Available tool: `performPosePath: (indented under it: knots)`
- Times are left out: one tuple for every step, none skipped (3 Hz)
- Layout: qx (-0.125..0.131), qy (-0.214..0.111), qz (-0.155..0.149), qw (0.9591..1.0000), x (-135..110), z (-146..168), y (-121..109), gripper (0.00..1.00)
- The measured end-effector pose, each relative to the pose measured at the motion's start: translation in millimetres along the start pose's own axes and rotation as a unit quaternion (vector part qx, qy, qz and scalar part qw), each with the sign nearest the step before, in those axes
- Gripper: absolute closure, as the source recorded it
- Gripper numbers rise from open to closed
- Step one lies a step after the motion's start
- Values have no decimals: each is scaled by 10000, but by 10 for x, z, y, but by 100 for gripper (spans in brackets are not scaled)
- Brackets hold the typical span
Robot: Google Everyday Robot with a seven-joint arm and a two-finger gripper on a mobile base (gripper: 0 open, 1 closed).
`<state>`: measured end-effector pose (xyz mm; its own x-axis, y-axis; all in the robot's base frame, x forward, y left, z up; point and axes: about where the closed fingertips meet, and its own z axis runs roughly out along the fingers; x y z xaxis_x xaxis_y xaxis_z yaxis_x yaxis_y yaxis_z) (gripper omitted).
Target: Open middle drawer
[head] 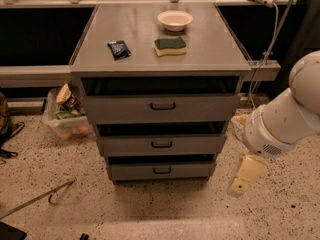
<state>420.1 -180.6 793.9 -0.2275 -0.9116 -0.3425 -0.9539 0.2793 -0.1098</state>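
Hand (247,175) hangs at the cabinet's right side, about level with its top, below the white arm (282,121). It touches nothing, and I can't tell whether it is wide or narrow.

Middle drawer (125,146) lies to the left of the hand and lower. It is the second front down, between the top drawer (120,108) and the bottom drawer (130,171). Its black loop handle (161,144) sits at the centre of the front, long axis horizontal, well apart from the hand. The front looks not yet pulled out.

My read: the hand has to come round from the right side to the front face and meet the handle square-on. The pull is then straight out toward the camera.

Counts:
- 3 drawers, 3 loop handles, one each
- 1 arm, 1 hand
- on the table (100,49): 1 white bowl (175,19), 1 green sponge (170,46), 1 dark packet (119,49)
- on the floor at left: 1 plastic bin (65,126)
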Motion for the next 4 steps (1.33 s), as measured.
performPosePath:
  knots:
    - [0, 0, 0, 10000, 0, 1, 0, 0]
    - [-164, -167, 10, 9997, 69, 367, 122, 0]
    - [-571, -506, -36, 9971, 75, 1127, 296, 0]
    - [-771, -670, -80, 9947, 37, 1846, 367, 0]
